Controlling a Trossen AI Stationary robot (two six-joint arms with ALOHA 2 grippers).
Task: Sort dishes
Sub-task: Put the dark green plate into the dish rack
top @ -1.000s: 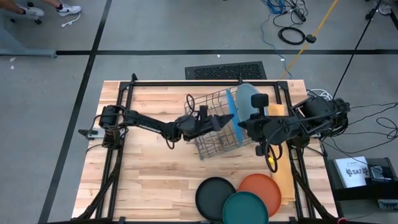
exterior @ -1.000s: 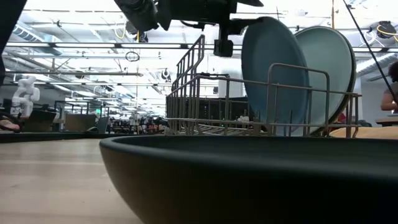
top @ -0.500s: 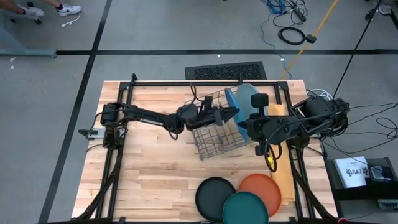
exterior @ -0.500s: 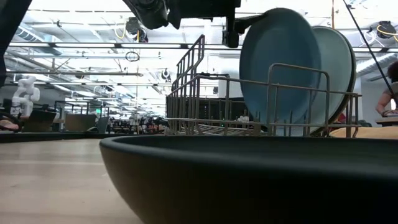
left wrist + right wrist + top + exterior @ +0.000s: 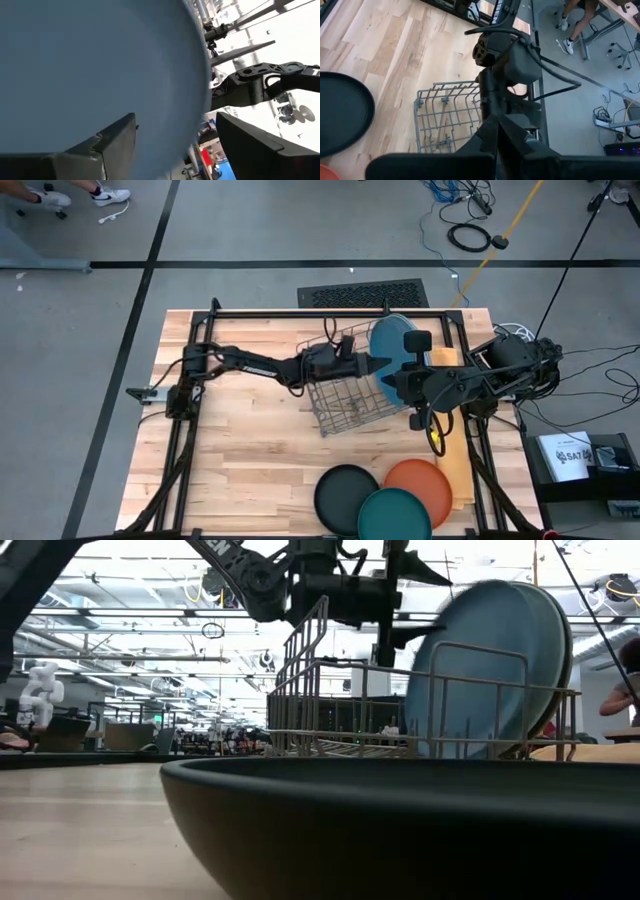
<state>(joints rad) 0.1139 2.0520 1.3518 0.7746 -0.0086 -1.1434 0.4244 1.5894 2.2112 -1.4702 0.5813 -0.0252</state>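
A medium blue plate [image 5: 390, 340] stands on edge in the wire rack [image 5: 345, 395], tilted back against a paler plate [image 5: 562, 640] behind it. My left gripper [image 5: 378, 365] reaches level across the rack and is open. In the left wrist view its fingers [image 5: 115, 142] stand on either side of the blue plate's rim [image 5: 197, 100]; I cannot tell whether a finger touches it. My right gripper [image 5: 398, 385] hangs shut and empty above the rack's right end. The black plate [image 5: 347, 498], teal plate [image 5: 395, 515] and orange plate [image 5: 420, 485] lie flat near the front edge.
A black metal frame [image 5: 300, 313] runs around the table. The right arm [image 5: 480, 380] stretches in from the right, close to the plates in the rack. Bare wood [image 5: 240, 450] lies left of and in front of the rack.
My left gripper has carried the blue plate toward the table's right along the rack, sunk a little and opened. The plate, upright before, has tipped back and now leans on the paler plate behind it, its lower edge in the rack.
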